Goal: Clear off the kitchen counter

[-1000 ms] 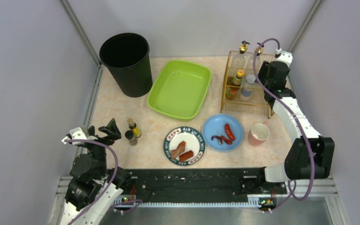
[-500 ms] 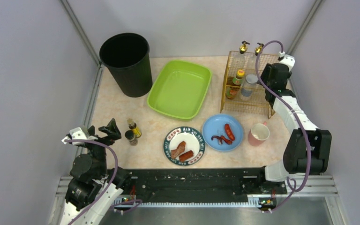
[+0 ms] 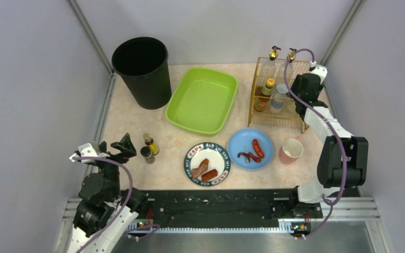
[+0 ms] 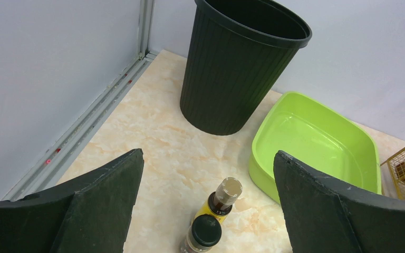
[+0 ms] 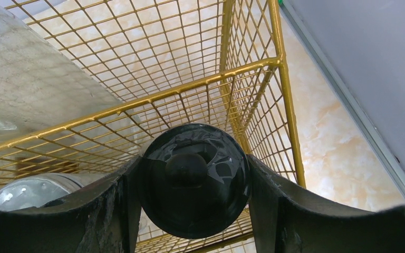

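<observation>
Bench: pale marbled, spanning whole cell, far from cleared.
Black bin far left, green tray just beside; likely for scraps and dishes.
Gold wire rack far right, holding bottles.
Patterned plate, blue plate, pink cup: near edge, unsorted.
Right gripper: clamped on black-capped jar by rack, probably shelving.
Left gripper: spread wide above yellow-label bottle and black-lidded jar, idle.
</observation>
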{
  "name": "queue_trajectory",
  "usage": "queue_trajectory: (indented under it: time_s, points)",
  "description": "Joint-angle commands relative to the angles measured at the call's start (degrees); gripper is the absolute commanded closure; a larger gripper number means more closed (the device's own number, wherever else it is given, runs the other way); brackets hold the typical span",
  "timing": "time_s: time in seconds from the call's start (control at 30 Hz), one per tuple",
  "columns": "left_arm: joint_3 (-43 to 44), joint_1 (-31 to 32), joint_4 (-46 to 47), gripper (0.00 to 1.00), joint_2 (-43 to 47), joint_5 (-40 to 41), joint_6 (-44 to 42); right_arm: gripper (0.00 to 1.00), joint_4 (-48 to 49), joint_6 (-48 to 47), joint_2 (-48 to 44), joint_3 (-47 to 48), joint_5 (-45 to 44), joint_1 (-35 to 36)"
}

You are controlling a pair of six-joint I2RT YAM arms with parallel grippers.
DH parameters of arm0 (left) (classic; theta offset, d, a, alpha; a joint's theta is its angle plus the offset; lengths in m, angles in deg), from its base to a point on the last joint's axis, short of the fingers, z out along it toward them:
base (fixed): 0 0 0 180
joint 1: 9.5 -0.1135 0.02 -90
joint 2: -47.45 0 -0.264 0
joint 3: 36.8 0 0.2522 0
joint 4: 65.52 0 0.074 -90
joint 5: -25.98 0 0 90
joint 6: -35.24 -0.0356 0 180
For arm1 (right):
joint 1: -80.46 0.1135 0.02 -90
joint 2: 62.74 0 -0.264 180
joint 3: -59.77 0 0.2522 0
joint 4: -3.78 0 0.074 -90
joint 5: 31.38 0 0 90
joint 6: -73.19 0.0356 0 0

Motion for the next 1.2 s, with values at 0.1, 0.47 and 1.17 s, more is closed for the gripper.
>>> queue_trajectory:
  time_s: [0.1, 0.47, 1.17]
  points:
    - [1.4, 0.2, 1.3, 0.03, 7.0, 0.1, 0.1, 0.58, 3.0, 1.7, 1.4, 0.2, -0.8, -0.6]
    - [1.3, 0.2, 1.3, 0.03, 7.0, 0.1, 0.0, 0.31, 1.8, 1.2, -2.2, 1.6, -0.1, -0.6]
    - [0.9, 0.2, 1.8, 0.03, 7.0, 0.0, -0.1, 0.19, 0.4, -1.5, -19.3, 2.0, -1.6, 6.6]
